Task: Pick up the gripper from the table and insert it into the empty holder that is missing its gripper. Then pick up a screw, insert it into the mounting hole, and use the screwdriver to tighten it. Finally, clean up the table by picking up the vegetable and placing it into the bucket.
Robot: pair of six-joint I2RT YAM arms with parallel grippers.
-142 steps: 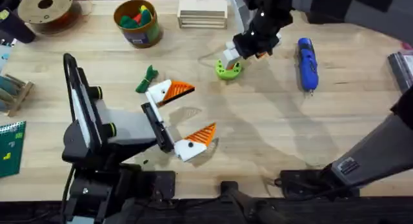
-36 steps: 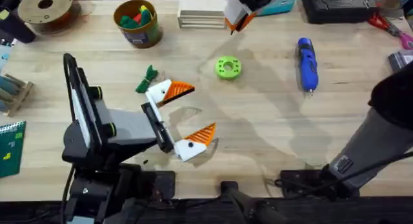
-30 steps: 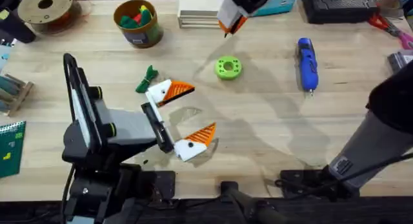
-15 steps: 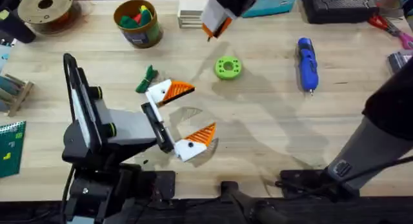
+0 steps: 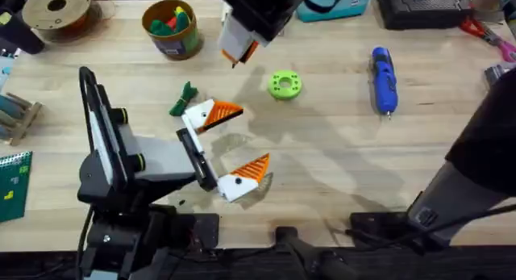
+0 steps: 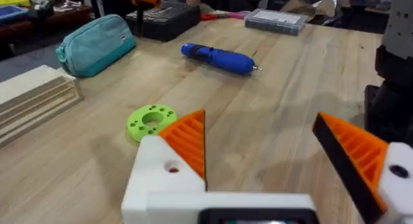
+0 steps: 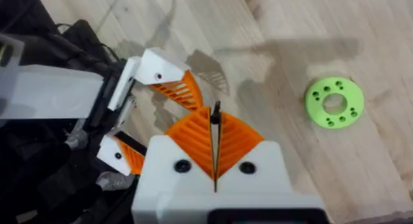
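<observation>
While the left arm is resting low over the table's left half, its left gripper (image 5: 230,147) is lying with its two white-based orange fingers (image 5: 218,113) spread wide apart and nothing between them. In the left wrist view the same fingers (image 6: 187,141) are standing well apart over bare wood. Behind that arm, near the table's far edge, the bucket (image 5: 171,27) is sitting upright with green and red toys inside it. Just beside the left gripper's upper finger, on its far-left side, the vegetable (image 5: 184,98) is lying on the wood, near the finger's white base but whether touching it I cannot tell. Moving toward the middle, the right gripper (image 5: 239,48) is hanging above the table between the bucket and the green disc (image 5: 285,85), raised close under the camera. Its orange pads are pressed together, and in the right wrist view a thin dark piece (image 7: 215,118) is sticking out from between them; what it is I cannot tell. That view is also looking down on the left gripper's spread fingers (image 7: 169,81) and the disc (image 7: 334,102). To the right, the screwdriver (image 5: 383,78) is lying flat on the wood, well apart from both grippers, its bit pointing toward the near edge. A teal pouch (image 6: 95,43) is sitting behind it.
</observation>
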